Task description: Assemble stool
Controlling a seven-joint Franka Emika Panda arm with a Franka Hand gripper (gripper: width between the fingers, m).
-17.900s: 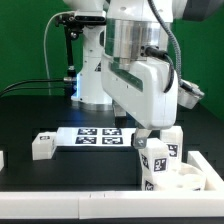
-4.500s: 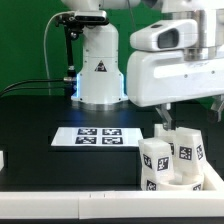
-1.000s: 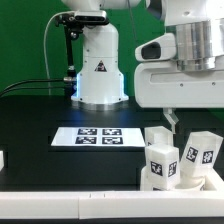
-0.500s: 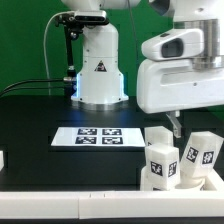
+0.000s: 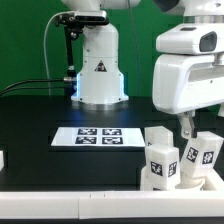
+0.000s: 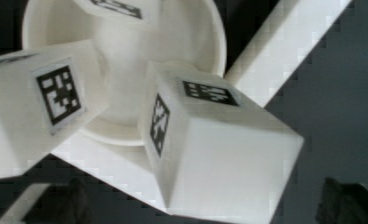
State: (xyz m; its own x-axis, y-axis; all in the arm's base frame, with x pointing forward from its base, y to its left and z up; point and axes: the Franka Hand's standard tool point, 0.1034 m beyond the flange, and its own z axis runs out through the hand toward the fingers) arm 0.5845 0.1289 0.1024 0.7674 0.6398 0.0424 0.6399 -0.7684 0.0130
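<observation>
The stool stands at the front right of the table, with its round white seat (image 5: 192,181) lying flat. Three chunky tagged legs stand up from it, two nearer the middle of the table (image 5: 160,160) and one toward the exterior view's right (image 5: 205,151). My gripper (image 5: 192,124) hangs just above and behind the legs, with its fingers apart and nothing in them. In the wrist view the seat (image 6: 149,55) lies beneath three legs (image 6: 220,150) (image 6: 39,110). The gripper (image 6: 199,204) shows only as dark fingertips on either side of the nearest leg.
The marker board (image 5: 95,137) lies flat in the middle of the black table. The robot's white base (image 5: 98,65) stands behind it. A small white piece (image 5: 2,158) sits at the left edge. A white rail (image 5: 70,205) runs along the front.
My gripper has moved toward the exterior view's right above the stool. The seat has stayed where it was, but the right-hand leg now leans outward.
</observation>
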